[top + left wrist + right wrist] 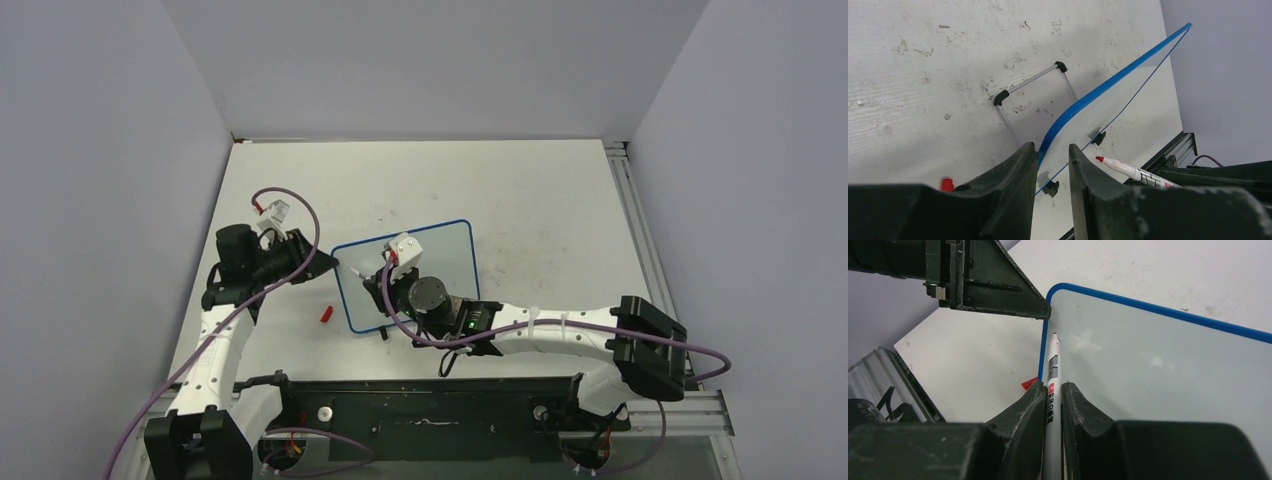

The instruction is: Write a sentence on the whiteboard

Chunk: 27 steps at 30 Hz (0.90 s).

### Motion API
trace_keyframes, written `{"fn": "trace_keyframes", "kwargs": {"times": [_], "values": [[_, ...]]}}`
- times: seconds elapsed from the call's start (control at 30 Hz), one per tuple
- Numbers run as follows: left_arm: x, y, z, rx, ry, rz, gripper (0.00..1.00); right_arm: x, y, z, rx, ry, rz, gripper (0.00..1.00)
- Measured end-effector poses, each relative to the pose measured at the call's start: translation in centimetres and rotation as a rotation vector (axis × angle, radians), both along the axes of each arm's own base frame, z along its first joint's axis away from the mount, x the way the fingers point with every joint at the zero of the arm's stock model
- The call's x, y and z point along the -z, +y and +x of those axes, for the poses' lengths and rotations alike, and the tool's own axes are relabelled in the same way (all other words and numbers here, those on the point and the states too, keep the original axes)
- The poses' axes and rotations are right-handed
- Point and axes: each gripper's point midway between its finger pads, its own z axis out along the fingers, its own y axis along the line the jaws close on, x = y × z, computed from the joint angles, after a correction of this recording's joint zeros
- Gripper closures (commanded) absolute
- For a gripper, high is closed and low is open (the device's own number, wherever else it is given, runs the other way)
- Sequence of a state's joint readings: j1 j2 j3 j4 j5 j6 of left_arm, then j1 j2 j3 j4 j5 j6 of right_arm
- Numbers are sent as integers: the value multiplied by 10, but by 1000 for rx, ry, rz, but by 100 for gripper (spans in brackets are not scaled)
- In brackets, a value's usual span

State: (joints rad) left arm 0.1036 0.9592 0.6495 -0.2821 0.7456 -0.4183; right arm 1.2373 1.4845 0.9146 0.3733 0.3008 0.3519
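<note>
One whiteboard (448, 255), a small rectangle with a thin blue frame and rounded corners, sits near the middle of the table. Its face is glossy and pale, plain apart from a couple of faint smudges. Two small black clip feet (1099, 138) sit on its lower edge. One wire stand (1030, 82) with two black end caps runs out from its blue edge onto the table. From my left wrist the board looks tilted rather than flat.

One marker (1052, 367), white-barrelled with a red tip, is held over the board's face, its tip close to the board's far-left corner. I cannot tell whether the tip touches the face. My right pincer (1052, 388) reaches over the board from its right and is closed tight on the marker's barrel. My left pincer (1053, 148) comes in from the board's left and is nearly closed, its two fingers standing apart around the board's blue edge at that same corner.

One red cap (326, 314) lies on the table just left of the board's near-left corner, apart from it.

Around the board stretches a scuffed white tabletop (540, 190), marked with grey smears. Plain pale grey walls (420, 60) stand around the board on three sides. One metal rail (632, 215) runs along the table edge, well right of the board.
</note>
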Motion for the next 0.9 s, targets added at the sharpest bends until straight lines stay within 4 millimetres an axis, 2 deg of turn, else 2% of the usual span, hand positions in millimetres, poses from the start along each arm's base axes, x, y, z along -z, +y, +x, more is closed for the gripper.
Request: {"fn": "trace_keyframes", "kwargs": {"times": [0.4,0.9], "values": [[5,-3,0,12,19,-4,81,8,7,7,22,-11,-8,95],[7,-5,1,22,26,-4,87,7,12,13,41,-39,-5,95]]}}
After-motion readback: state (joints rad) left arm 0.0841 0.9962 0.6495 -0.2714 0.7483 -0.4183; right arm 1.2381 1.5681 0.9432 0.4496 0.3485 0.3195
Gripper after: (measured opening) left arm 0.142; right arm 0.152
